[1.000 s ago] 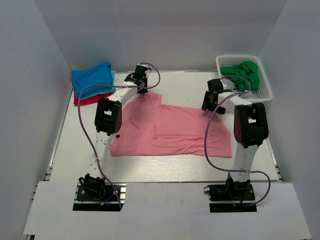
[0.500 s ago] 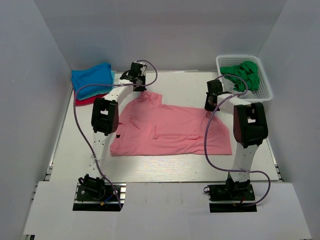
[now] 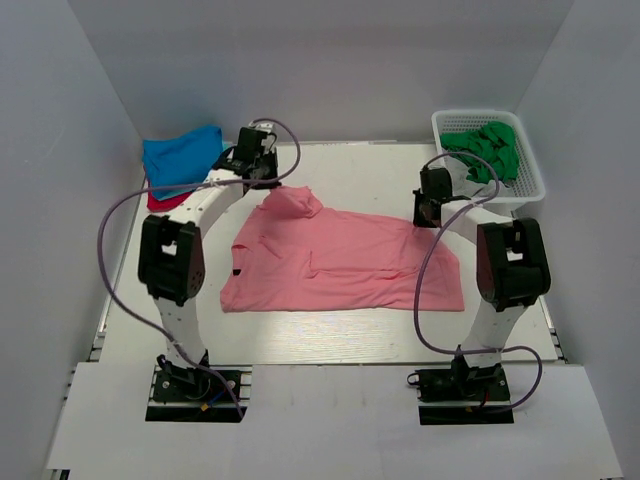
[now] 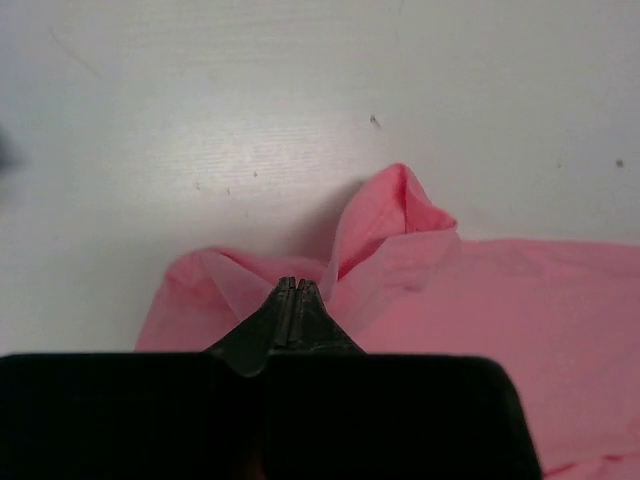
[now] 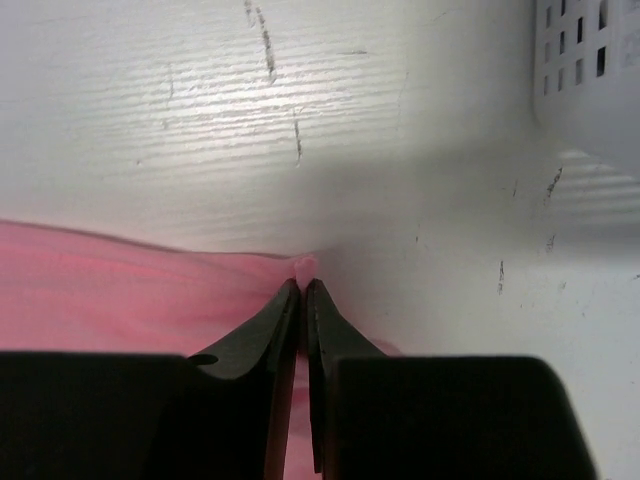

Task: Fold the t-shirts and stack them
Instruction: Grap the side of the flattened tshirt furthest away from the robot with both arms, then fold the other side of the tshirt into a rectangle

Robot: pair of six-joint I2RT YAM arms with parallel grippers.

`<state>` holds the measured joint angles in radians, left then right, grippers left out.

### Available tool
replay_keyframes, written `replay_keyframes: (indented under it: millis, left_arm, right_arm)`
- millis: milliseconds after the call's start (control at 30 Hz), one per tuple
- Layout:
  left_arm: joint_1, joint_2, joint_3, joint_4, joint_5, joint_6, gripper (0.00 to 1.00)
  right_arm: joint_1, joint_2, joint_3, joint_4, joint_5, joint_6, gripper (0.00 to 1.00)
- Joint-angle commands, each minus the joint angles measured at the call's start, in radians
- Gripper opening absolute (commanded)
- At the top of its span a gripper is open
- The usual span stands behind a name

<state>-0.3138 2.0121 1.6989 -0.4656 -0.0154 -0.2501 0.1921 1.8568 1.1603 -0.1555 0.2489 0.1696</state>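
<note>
A salmon-pink t-shirt point(image 3: 345, 262) lies spread across the middle of the table. My left gripper point(image 3: 266, 186) is at its far left corner, shut on a pinch of the pink cloth point(image 4: 380, 240); in the left wrist view the jaws point(image 4: 297, 284) meet with a raised fold beyond them. My right gripper point(image 3: 428, 217) is at the shirt's far right corner. Its jaws point(image 5: 304, 284) are shut on a small nub of the pink edge point(image 5: 120, 290). A folded blue t-shirt point(image 3: 182, 155) sits on a red one point(image 3: 164, 201) at the far left. A green-teal one point(image 3: 488, 148) fills the basket.
The white slotted basket point(image 3: 530, 180) stands at the far right corner, and its wall point(image 5: 592, 70) shows at the top right of the right wrist view. Grey walls close in the table on three sides. Both arms' cables loop above the shirt.
The right gripper has closed on the shirt's far right edge. The left arm has risen, lifting the shirt's far left corner.
</note>
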Motion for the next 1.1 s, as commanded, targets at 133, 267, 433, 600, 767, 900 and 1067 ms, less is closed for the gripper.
replay_keyframes:
  millis: [133,267,433,600,767,900,1067]
  left_arm:
    - [-0.01,-0.32,-0.341,0.076,0.044,-0.123,0.0]
    - [-0.01,-0.436,-0.481,0.032,0.066,-0.188,0.0]
    - [-0.019,-0.576,-0.579,-0.056,0.043,-0.239,0.0]
    - [-0.019,-0.702,-0.686,-0.102,0.081,-0.285,0.0]
    - [-0.019,-0.776,-0.751,-0.189,0.101,-0.337,0.0]
    - [-0.019,-0.839,-0.803,-0.243,0.091,-0.348,0.0]
    - [-0.019,-0.848,-0.907,-0.263,0.239,-0.422,0.0]
  right_arm:
    - [0.0,-0.136,-0.115,0.128,-0.074,-0.07,0.12]
    - [0.003,-0.203,-0.163,0.139,-0.065,-0.064,0.12]
    - [0.004,-0.248,-0.211,0.131,-0.059,-0.045,0.14]
    - [0.007,-0.277,-0.251,0.126,-0.025,-0.036,0.14]
    - [0.009,-0.306,-0.284,0.117,-0.011,-0.018,0.17]
    - [0.012,-0.321,-0.298,0.113,-0.033,-0.012,0.18]
    - [0.021,-0.341,-0.327,0.08,-0.027,0.011,0.2]
